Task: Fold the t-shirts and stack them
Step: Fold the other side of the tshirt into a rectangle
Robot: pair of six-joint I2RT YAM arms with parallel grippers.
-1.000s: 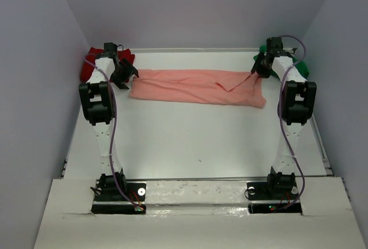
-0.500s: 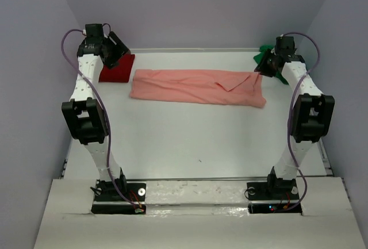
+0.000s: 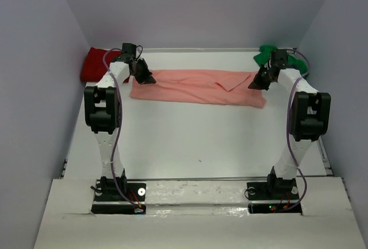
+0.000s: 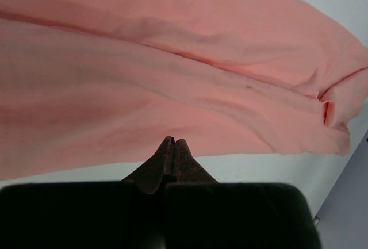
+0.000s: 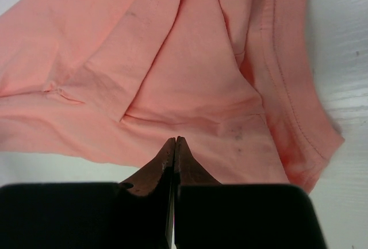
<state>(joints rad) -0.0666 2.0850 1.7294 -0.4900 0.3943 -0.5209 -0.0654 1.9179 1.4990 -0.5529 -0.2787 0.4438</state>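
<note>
Table (image 3: 190, 140) | pink shirt (image 3: 195, 87) | corners: red shirt (image 3: 95, 65), green shirt (image 3: 265, 52) | left hand (image 3: 146, 80), right hand (image 3: 255, 84) closed

Soft, even overhead light.
The white desk (image 3: 190, 140) shows bright and sharp, shadows faint; wrist views are softer, their near foreground black.

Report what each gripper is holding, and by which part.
Neither is holding anything. The left gripper and right gripper are shut, tips at opposite ends of the salmon-pink t-shirt, which lies flat; no cloth shows between the fingers.
</note>
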